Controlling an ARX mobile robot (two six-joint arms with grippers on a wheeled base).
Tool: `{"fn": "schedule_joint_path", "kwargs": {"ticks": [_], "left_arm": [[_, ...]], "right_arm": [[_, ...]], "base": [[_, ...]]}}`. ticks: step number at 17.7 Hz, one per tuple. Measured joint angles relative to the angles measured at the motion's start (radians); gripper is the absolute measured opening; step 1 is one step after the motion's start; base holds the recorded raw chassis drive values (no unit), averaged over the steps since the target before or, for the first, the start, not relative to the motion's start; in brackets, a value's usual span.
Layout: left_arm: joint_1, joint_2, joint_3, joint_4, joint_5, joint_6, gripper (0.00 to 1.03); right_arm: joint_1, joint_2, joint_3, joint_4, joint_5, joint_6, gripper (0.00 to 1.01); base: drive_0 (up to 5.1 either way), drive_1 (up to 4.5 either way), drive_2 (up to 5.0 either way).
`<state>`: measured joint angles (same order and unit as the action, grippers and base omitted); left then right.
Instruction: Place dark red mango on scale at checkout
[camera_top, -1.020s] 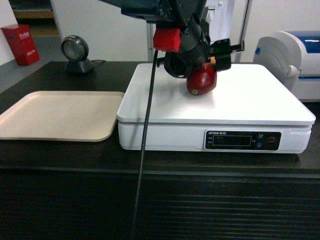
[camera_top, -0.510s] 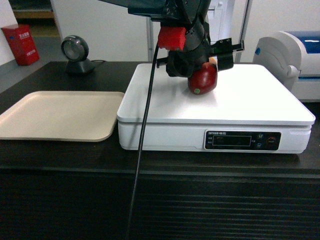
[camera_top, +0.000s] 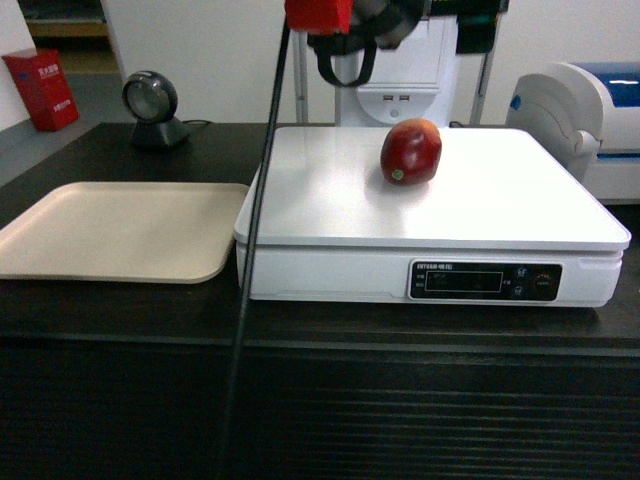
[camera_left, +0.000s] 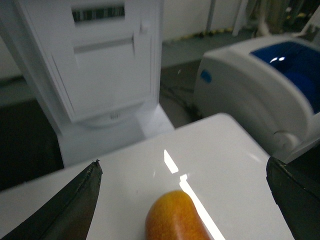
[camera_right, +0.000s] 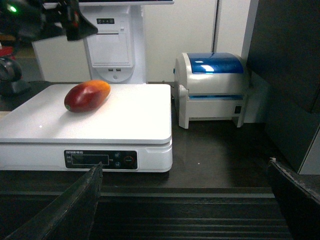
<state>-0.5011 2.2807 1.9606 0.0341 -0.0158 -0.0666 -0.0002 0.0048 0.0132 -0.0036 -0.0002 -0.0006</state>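
Note:
The dark red mango (camera_top: 410, 152) lies free on the white platform of the scale (camera_top: 320, 210), toward its back, on the checkout counter (camera_top: 120, 320). High above it, cut off by the top of the head view, hangs my left gripper (camera_top: 400, 20). In the left wrist view that gripper (camera_left: 183, 162) is open, with the mango's orange end (camera_left: 172, 217) below and apart from both fingers. My right gripper (camera_right: 185, 164) stands open and empty over the counter's ribbed front, to the right of the scale (camera_right: 140, 120). From there the mango (camera_right: 86, 96) shows at the platform's back left.
A beige tray (camera_top: 110, 230) lies left of the scale. A round barcode scanner (camera_top: 150, 105) stands at the back left, and a white-and-blue printer (camera_top: 590, 110) at the right. A white terminal stand (camera_top: 400, 80) rises behind the scale. A black cable (camera_top: 250, 250) hangs across the scale's left edge.
My left gripper has let go of the mango and risen almost out of the head view. The mango stays where it was on the scale platform.

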Motion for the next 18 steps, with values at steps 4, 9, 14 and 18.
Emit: {"fn": "schedule_joint_path", "kwargs": {"ticks": [4, 9, 14, 18], "left_arm": [[0.060, -0.274, -0.348, 0.395, 0.174, 0.132, 0.98], [0.151, -0.488, -0.636, 0.498, 0.067, 0.215, 0.93], [0.296, -0.769, -1.135, 0.709, -0.218, 0.085, 0.44], [0.328, -0.899, -1.405, 0.788, -0.150, 0.073, 0.09]], "right_arm": [[0.000, 0.000, 0.000, 0.000, 0.001, 0.000, 0.98], [0.000, 0.000, 0.000, 0.000, 0.000, 0.000, 0.98], [0.000, 0.000, 0.000, 0.000, 0.001, 0.000, 0.98], [0.000, 0.000, 0.000, 0.000, 0.000, 0.000, 0.98]], "base": [[0.0, 0.00, 0.0], [0.0, 0.00, 0.0], [0.0, 0.00, 0.0], [0.0, 0.00, 0.0]]}}
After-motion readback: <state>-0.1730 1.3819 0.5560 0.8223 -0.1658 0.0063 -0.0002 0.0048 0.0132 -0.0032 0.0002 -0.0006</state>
